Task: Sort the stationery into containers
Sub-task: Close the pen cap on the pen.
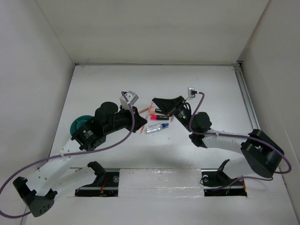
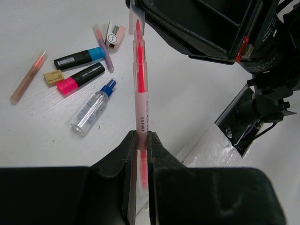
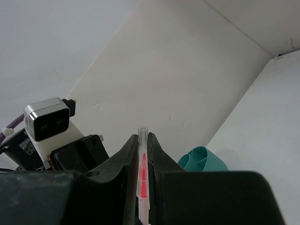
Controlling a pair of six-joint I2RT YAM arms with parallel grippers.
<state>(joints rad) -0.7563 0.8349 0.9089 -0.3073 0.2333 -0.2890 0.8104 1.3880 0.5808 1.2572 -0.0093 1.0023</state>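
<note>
- teal cup stands on the white table at the far left, partly hidden behind the left arm; the overhead and right wrist views each show only part of its rim and inside, so i cannot tell what it holds
- left gripper is raised above the table, right of the cup and apart from it; its jaws are clamped on the lower barrel of a pink pen
- the pen spans from one gripper to the other, clear of the table
- right gripper pinches the pen's other end between closed jaws
- loose on the table below the grippers lie an orange pencil, a beige eraser, a black marker with pink end, a black marker with blue end and a clear blue-capped bottle; the eraser touches the pink-ended marker; all lie outside the cup
</note>
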